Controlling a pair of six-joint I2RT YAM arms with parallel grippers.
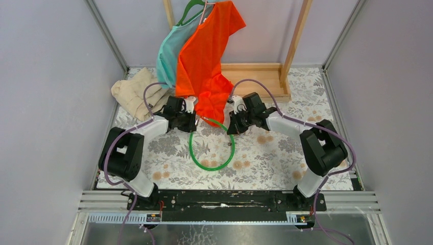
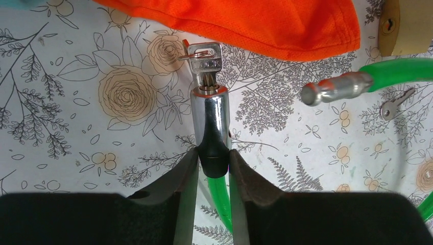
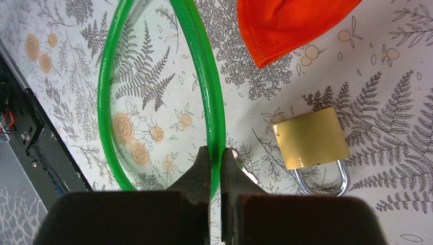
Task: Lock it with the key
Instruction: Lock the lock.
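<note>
1. Left gripper (image 2: 213, 154) pinches the barrel (image 2: 210, 115) at its black collar, one jaw pressed on each side.
2. Right gripper (image 3: 214, 153) is pressed together on the cable (image 3: 207, 76). The pin (image 2: 334, 88) hangs free, apart from the barrel and off to its side.
3. Key (image 2: 207, 60) sits in the barrel's far end, blade buried and head out, just short of the shirt (image 2: 255, 20).
4. Axis: the key's long axis continues the barrel's and runs straight away from the left gripper. Its head points at the shirt hem.
5. Risks, judged:
   - The pin meets the barrel askew and jams, because the cable flexes in the thin pinch.
   - The smooth barrel rolls in the grip when the key is turned.
   - Both grippers are occupied, so freeing one for the key may let the pin spring out.
   - The shirt hem snags the key head.
</note>
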